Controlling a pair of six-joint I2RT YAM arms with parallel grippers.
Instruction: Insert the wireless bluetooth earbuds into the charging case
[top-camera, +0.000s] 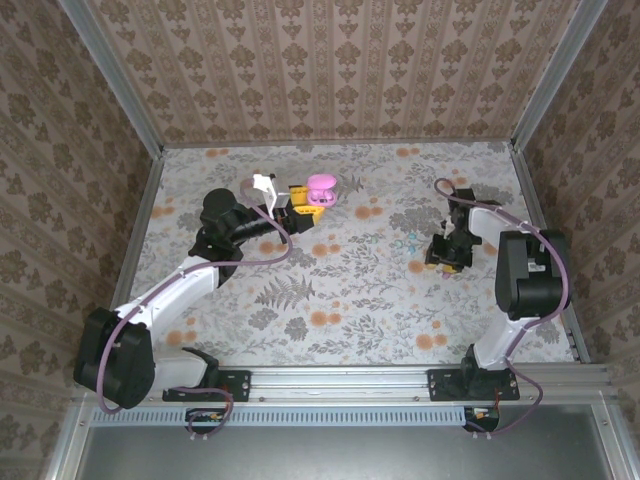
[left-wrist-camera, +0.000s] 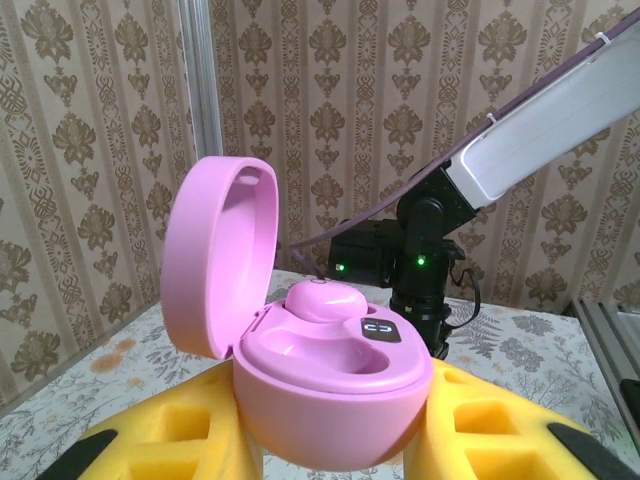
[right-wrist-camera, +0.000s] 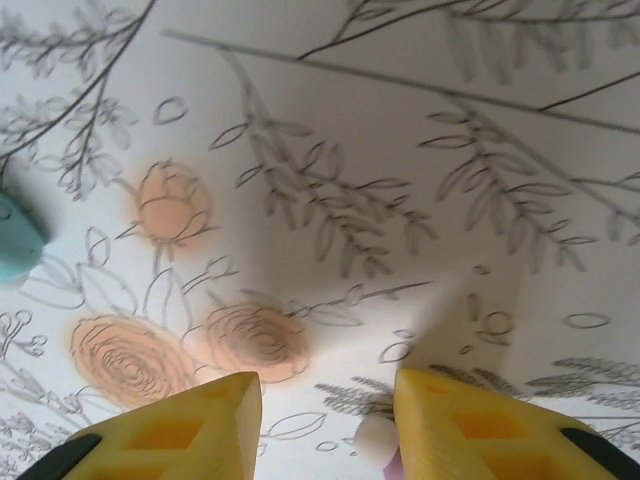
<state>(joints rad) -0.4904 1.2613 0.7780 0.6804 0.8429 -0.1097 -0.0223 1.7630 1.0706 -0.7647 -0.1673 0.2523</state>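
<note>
A: Flowered bench (top-camera: 340, 300), wallpaper all round. L fingers (left-wrist-camera: 170, 440) clamped on pink case (left-wrist-camera: 330, 390) at back of bench, lid up. One pink bud (left-wrist-camera: 325, 298) seated in far slot; near slot empty.
B: R fingers (right-wrist-camera: 245, 400)?
A: Down low over bench, right side. Part-open, nothing gripped. On bench, loose bud (right-wrist-camera: 375, 438) just beside one finger, well off-centre.
B: Risks?
A: If closed as is: prob. edge pinch only, then pop-out and roll. Tiny, smooth, rounded, so slip likely w/ weak grip. Wrong orientation at slot = no seating, maybe jam vs. lid. Nearby, teal thing (right-wrist-camera: 15, 248), can't tell bud or case; mustn't grab by mistake.
B: Fix?
A: Re-centre over bud before closing.
</note>
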